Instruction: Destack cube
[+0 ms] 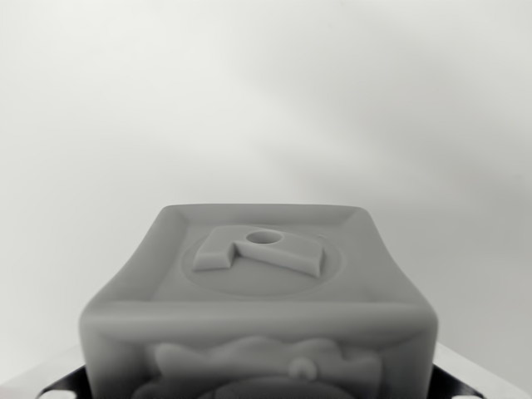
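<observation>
Wrist view: grey cube filling the lower centre, close to the lens, matte and smooth, edges rounded. Top face rimmed, bearing a round recess with a raised angular letter shape and a small hole. Front face carrying soft relief. Behind, pale blurred worktop. Fingers partly seen at both sides of the cube; cannot tell whether wide, narrow or holding.
</observation>
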### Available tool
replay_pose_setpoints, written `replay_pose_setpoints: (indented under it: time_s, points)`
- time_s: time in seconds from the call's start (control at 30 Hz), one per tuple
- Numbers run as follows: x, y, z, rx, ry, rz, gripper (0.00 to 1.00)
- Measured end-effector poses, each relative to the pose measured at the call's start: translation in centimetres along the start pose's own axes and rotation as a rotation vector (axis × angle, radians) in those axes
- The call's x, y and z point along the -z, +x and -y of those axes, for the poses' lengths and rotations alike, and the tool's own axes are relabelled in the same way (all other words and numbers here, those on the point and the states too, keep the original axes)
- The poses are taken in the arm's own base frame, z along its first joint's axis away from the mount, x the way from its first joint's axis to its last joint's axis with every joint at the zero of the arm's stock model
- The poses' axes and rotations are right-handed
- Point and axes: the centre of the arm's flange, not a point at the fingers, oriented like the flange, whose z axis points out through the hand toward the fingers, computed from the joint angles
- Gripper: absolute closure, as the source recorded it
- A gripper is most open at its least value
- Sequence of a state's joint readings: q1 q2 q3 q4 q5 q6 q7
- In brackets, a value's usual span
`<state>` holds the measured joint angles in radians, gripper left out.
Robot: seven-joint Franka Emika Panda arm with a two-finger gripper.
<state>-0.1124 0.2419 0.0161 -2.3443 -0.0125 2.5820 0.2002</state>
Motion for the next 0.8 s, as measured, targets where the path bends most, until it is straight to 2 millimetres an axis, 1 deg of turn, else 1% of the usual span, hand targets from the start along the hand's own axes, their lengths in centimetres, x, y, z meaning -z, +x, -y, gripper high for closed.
replay_pose_setpoints:
  time_s: [0.8]
  points:
    - [-1.5,0.7,-4.4,0.001,0.0,0.002,1.0]
